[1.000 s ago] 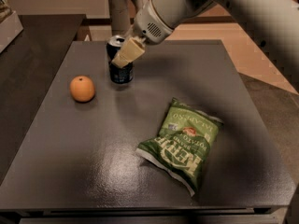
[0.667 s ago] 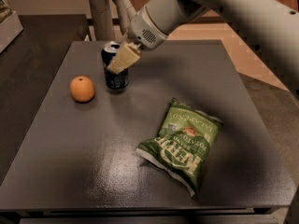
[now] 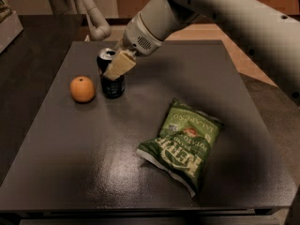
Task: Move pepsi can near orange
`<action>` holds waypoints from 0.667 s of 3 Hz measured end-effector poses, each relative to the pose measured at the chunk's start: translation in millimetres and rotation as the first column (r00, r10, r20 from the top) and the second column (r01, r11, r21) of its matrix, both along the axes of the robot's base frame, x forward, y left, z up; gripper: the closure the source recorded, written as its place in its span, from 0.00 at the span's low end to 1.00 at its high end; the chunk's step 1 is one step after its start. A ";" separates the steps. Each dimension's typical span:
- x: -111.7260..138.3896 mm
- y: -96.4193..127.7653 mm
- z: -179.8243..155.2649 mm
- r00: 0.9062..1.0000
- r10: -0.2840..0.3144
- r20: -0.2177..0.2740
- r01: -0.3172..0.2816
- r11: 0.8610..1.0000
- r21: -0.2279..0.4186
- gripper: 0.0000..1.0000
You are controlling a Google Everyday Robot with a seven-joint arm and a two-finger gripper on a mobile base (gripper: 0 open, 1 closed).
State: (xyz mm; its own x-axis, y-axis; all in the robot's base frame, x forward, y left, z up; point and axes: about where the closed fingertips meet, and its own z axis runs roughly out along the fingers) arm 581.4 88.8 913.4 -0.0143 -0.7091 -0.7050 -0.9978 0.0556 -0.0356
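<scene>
Jaws are sitting at the far-left part of the desk, opening beside the upper part of the pepsi can. One tan finger is lying diagonally across the can's front, touching it. The other finger is hiding behind the can, so I'm reading the jaws from the near side only. The arm is reaching in from the upper right of the picture, with the wrist angling down toward the can.

The can is standing roughly upright beside the jaws, with its silver top showing just above and picture-left of the tan finger. Can't tell if its base is resting on the desk or hanging just clear of it.

The orange is sitting on the desk picture-left of the jaws and a bit lower, just beside the can. A narrow gap is showing between the two, so they aren't touching.

A green chip bag is lying flat well apart from the jaws, toward the camera and picture-right, label facing up.
</scene>
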 end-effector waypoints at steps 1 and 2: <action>-0.2 -0.1 -7.1 1.000 0.007 -0.004 -0.008 1.000 -0.011 0.36; -0.7 -2.6 -12.1 1.000 0.011 -0.008 -0.011 1.000 0.000 0.12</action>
